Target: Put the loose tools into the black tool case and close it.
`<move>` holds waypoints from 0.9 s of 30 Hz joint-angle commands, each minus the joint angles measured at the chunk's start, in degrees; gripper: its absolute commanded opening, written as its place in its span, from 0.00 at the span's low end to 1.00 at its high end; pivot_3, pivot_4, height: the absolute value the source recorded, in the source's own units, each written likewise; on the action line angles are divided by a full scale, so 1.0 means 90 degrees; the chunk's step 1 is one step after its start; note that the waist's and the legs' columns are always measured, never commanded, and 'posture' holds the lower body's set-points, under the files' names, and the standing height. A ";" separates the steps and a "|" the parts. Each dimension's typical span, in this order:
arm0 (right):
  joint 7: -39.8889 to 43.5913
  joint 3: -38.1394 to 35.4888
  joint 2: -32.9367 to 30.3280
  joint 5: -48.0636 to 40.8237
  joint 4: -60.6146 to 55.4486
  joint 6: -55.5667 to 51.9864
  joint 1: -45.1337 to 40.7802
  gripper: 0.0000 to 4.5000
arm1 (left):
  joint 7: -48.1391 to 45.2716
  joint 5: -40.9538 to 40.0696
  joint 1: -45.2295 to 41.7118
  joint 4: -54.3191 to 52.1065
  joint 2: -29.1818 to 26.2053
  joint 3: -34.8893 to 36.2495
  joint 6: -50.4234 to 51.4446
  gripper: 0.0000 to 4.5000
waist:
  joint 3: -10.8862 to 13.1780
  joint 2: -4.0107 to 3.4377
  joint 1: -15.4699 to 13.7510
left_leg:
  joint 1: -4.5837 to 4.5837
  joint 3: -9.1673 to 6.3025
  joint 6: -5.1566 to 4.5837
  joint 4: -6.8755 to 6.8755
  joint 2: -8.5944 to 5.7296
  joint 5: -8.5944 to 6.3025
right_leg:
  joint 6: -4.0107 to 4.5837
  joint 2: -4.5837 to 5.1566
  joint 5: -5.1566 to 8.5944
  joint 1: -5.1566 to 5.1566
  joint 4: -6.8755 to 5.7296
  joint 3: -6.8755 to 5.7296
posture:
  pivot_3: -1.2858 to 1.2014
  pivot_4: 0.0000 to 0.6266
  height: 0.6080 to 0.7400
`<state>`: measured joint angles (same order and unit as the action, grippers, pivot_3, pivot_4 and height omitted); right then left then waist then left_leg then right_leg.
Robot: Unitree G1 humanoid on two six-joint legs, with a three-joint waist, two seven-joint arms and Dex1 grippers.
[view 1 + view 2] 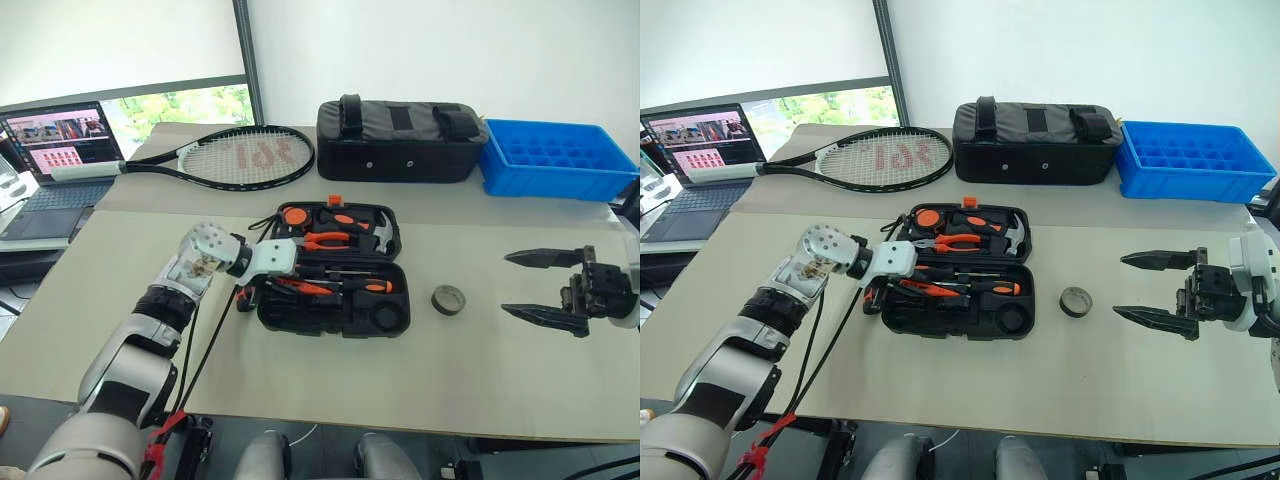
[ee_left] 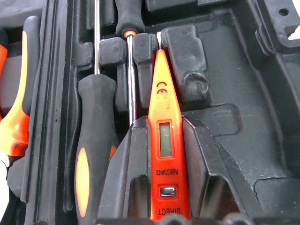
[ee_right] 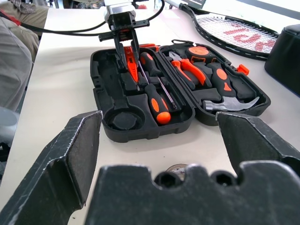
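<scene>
The black tool case (image 1: 404, 318) lies open in the middle of the table. My left gripper (image 1: 270, 287) reaches into the left end of its near half, shut on the small slim orange screwdriver (image 2: 164, 140). That screwdriver's tip points along a moulded slot; I cannot tell whether it rests in it. Beside it lies an orange-and-black-handled screwdriver (image 2: 93, 150), with a second (image 3: 157, 104) in the same half. The small dark tape roll (image 1: 448, 299) sits on the table right of the case. My right gripper (image 1: 505, 284) hovers open further right, fingers pointing at the roll and apart from it.
The case's far half holds pliers (image 1: 326, 240), a hammer (image 1: 380, 232) and a tape measure (image 1: 297, 214). Behind the case are a tennis racket (image 1: 245, 155), a black fabric bag (image 1: 400, 140) and a blue crate (image 1: 555, 160). A laptop (image 1: 60, 150) stands at the far left.
</scene>
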<state>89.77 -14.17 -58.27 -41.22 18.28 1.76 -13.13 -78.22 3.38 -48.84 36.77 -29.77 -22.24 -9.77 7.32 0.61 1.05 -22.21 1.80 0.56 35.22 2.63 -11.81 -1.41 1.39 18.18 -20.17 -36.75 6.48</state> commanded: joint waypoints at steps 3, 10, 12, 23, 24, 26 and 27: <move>0.0303 -0.0122 -0.0020 -0.0012 -0.0110 -0.0061 -0.0160 1.00 | 0.0122 0.0127 0.0010 0.0048 0.0135 0.0016 0.0202 0.33 | 0.0000 -0.0001 -0.0016 | -0.0001 0.0000 0.0000 0.0002 -0.0001 0.0000 | 0.0000 0.0001 0.0000 0.0001 0.0000 0.0000 | 0.52 0.24 0.75; 0.0303 -0.0121 -0.0103 -0.0015 -0.0090 -0.0073 -0.0168 1.00 | 0.0182 -0.0514 0.0055 -0.0509 0.0146 0.0666 0.0293 0.88 | 0.0000 -0.0002 0.0001 | -0.0003 -0.0001 0.0000 0.0007 0.0001 0.0000 | -0.0001 -0.0002 0.0000 0.0000 -0.0004 0.0003 | 0.52 0.24 0.75; 0.0303 -0.0131 -0.0130 -0.0001 -0.0053 -0.0060 -0.0187 1.00 | 0.0023 -0.0820 0.0098 -0.0793 0.0054 0.0879 0.0496 0.88 | -0.0002 -0.0006 -0.0002 | -0.0004 -0.0001 0.0000 0.0007 0.0003 0.0000 | -0.0001 -0.0003 0.0000 -0.0002 -0.0007 0.0002 | 0.52 0.24 0.75; 0.0303 -0.0083 -0.0013 0.0163 0.0014 -0.0017 -0.0333 1.00 | -0.0146 -0.1464 0.0651 -0.1024 0.0142 0.1302 0.0807 0.28 | -0.0012 -0.0024 -0.0006 | 0.0000 -0.0001 0.0000 0.0010 0.0002 0.0000 | -0.0001 -0.0003 0.0000 0.0000 -0.0009 0.0001 | 0.52 0.24 0.75; 0.0303 -0.0088 -0.0009 0.0167 0.0008 -0.0019 -0.0332 1.00 | -0.0132 -0.1404 0.0693 -0.0961 0.0153 0.1272 0.0712 0.21 | -0.0014 -0.0026 -0.0005 | 0.0000 -0.0001 0.0000 0.0010 0.0002 0.0000 | -0.0001 -0.0004 0.0000 -0.0001 -0.0009 0.0001 | 0.52 0.24 0.75; 0.0303 -0.0106 -0.0017 0.0170 0.0003 -0.0020 -0.0317 1.00 | -0.0086 -0.1325 0.0771 -0.0789 0.0225 0.1237 0.0570 0.04 | -0.0016 -0.0030 -0.0009 | -0.0001 -0.0001 0.0000 0.0011 0.0003 0.0000 | -0.0001 -0.0005 0.0000 -0.0001 -0.0009 0.0001 | 0.52 0.24 0.75; 0.0303 -0.0116 -0.0024 0.0172 0.0002 -0.0018 -0.0307 1.00 | -0.0055 -0.1296 0.0784 -0.0700 0.0260 0.1231 0.0513 0.01 | -0.0017 -0.0031 -0.0015 | -0.0003 -0.0002 0.0000 0.0012 0.0002 0.0000 | -0.0001 -0.0004 0.0000 -0.0001 -0.0008 0.0001 | 0.52 0.24 0.75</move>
<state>89.80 -13.97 -58.11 -39.40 18.94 1.17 -15.24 -79.35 -8.54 -40.84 30.48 -27.40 -11.50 -3.31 7.17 0.33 0.92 -22.24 1.78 0.56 35.34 2.65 -11.81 -1.42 1.36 18.18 -20.18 -36.82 6.49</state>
